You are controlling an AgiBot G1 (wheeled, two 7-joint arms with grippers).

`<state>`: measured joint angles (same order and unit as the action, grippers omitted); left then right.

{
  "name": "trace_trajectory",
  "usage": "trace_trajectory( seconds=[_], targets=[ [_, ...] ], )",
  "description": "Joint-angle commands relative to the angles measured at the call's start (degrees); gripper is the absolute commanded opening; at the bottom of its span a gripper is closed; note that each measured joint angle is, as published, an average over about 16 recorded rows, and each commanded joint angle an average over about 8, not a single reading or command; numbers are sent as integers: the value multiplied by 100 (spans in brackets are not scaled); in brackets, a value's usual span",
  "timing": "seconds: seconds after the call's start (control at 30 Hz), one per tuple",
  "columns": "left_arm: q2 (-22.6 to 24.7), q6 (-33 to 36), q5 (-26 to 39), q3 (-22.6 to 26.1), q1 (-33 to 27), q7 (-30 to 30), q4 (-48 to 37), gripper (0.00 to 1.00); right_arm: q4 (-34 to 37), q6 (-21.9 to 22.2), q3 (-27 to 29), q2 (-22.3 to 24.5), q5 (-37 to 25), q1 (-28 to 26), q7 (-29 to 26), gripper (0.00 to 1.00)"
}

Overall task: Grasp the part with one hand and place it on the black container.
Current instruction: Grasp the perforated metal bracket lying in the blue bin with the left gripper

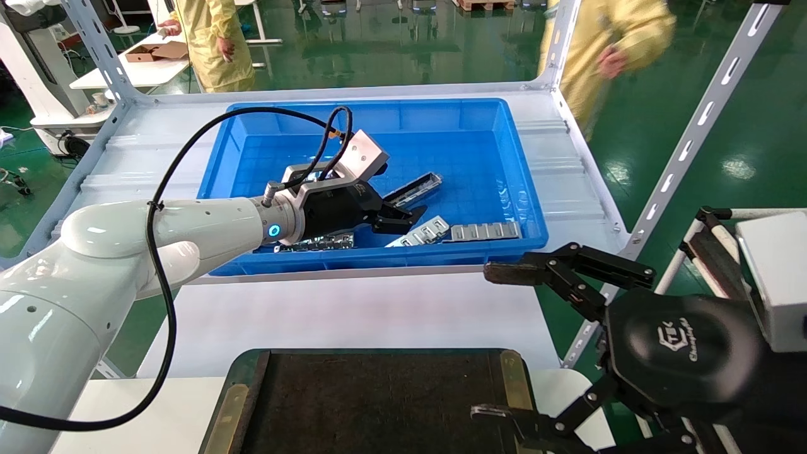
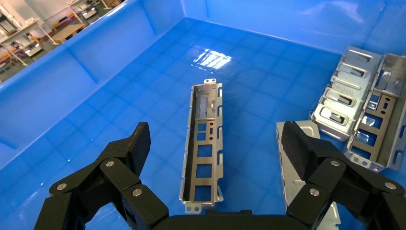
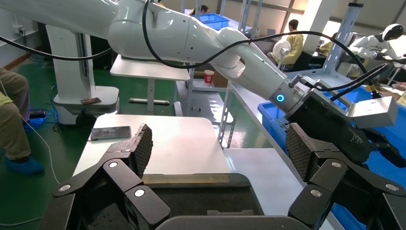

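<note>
The part (image 1: 414, 188), a long narrow silvery trough with a dark inside, lies on the floor of the blue bin (image 1: 479, 135). My left gripper (image 1: 403, 219) is inside the bin, open and empty, just short of the part's near end. In the left wrist view the part (image 2: 203, 143) lies lengthwise between the spread fingers of the left gripper (image 2: 215, 141), which hold nothing. The black container (image 1: 378, 403) sits at the near table edge. My right gripper (image 1: 492, 342) is open and empty beside its right end, and also shows in the right wrist view (image 3: 220, 143) over the container (image 3: 201, 196).
Flat silver strips with cutouts (image 1: 485, 231) (image 1: 421, 232) lie at the bin's front right, and another part (image 1: 315, 243) lies under my left wrist. More metal pieces (image 2: 347, 93) (image 2: 292, 187) lie close beside the left fingers. White rack posts (image 1: 693, 132) flank the table; people in yellow stand behind.
</note>
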<state>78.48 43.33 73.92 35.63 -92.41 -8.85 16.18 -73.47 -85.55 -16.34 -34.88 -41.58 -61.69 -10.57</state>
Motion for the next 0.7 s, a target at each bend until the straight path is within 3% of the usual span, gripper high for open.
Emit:
trace_trajectory(
  seconds=[0.03, 0.1, 0.33, 0.37, 0.7],
  targets=[
    [7, -87, -75, 116, 29, 83, 25, 100, 0, 0, -1, 0, 1, 0, 0, 100],
    [6, -191, -140, 250, 44, 179, 62, 89, 0, 1, -2, 1, 1, 0, 1, 90],
    [-2, -560, -368, 674, 60, 439, 150, 4, 0, 2, -4, 2, 3, -1, 2, 5],
    [-3, -604, -403, 728, 61, 465, 159, 0, 0, 2, -5, 2, 3, -1, 2, 0],
    [-5, -986, -771, 1223, 137, 683, 244, 0, 0, 4, -8, 3, 6, -2, 4, 0]
  ],
)
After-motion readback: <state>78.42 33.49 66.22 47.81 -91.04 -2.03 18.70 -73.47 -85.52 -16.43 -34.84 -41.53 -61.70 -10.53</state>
